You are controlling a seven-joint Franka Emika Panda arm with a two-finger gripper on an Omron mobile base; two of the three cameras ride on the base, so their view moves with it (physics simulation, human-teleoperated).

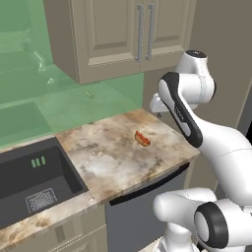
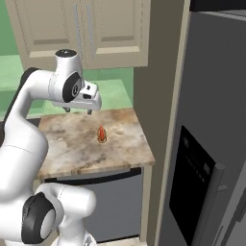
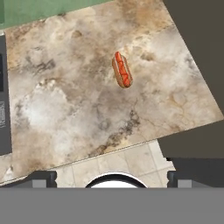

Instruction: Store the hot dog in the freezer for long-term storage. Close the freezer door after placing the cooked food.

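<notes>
Marble-patterned counter under cream wall cupboards, green backsplash behind, dark sink set into the counter's left end in the left base view. Hot dog lying alone on the bare stone, toward the counter's right end and nearer its back edge than its front, touching nothing else; seen again in the right base view and in the hand view, red sausage up in a tan bun. Dark-fronted appliance under the counter's front edge, with a long black handle. Tall brown panel bounding the counter's right edge, grey freezer just beyond it. Freezer door closed, black dispenser panel on its face, long bar handle running down beside the panel. Gripper held high near the counter's front edge, pointing down, well apart from the hot dog and holding nothing; fingers spread wide, jaws plainly parted, tips at the two bottom corners of the hand view. Tiled floor visible past the counter's front edge.
</notes>
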